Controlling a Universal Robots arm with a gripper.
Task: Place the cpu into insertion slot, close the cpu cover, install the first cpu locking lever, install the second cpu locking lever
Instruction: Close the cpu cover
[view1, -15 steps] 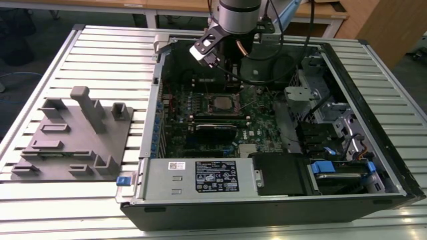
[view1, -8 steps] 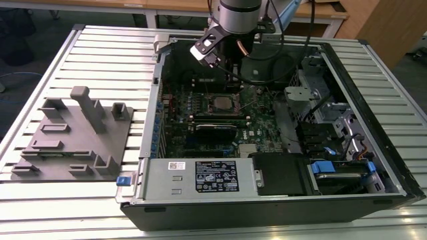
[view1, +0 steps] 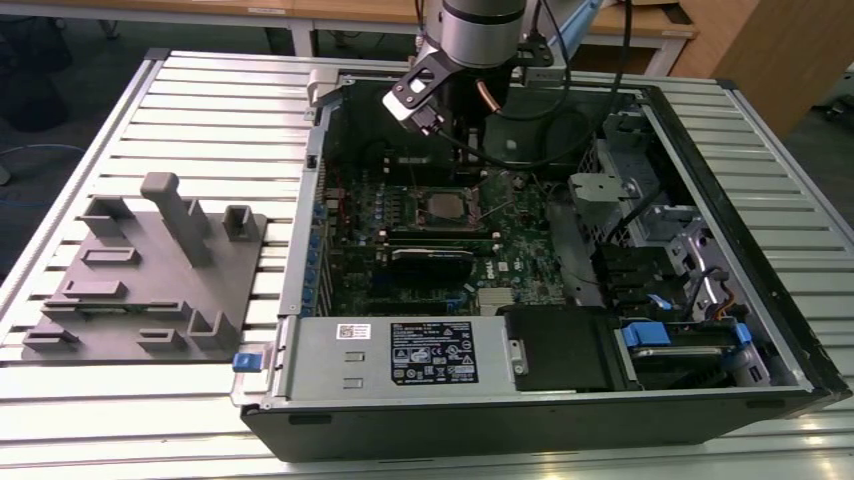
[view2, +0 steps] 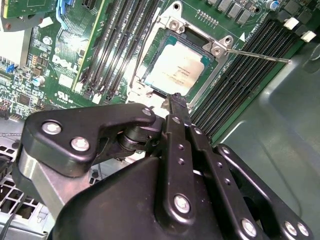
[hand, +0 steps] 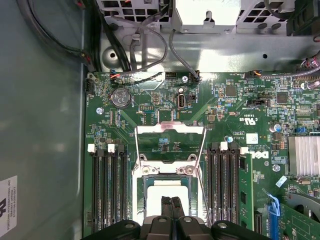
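Observation:
The cpu (view2: 177, 70) lies flat in the insertion slot (view2: 150, 85), its silver top facing up; it also appears in the first wrist view as the cpu (hand: 167, 191). The cpu cover (hand: 170, 129) is swung open and lies back on the green board beyond the slot. One thin locking lever (view2: 257, 55) sticks out sideways, and another lever (hand: 201, 182) runs beside the slot. My gripper (view2: 175, 96) hovers just over the cpu's near edge, fingers (hand: 165, 205) pressed together with nothing between them. In the exterior view the gripper (view1: 465, 135) hangs above the slot (view1: 441, 205).
The open computer case (view1: 747, 250) rests on a slatted table. Black memory slots (hand: 107, 185) flank the socket on both sides. A labelled grey box (view1: 400, 350) sits at the case front, cables (view1: 561, 140) loop at the back, and a grey fixture plate (view1: 147, 270) lies at the exterior view's left.

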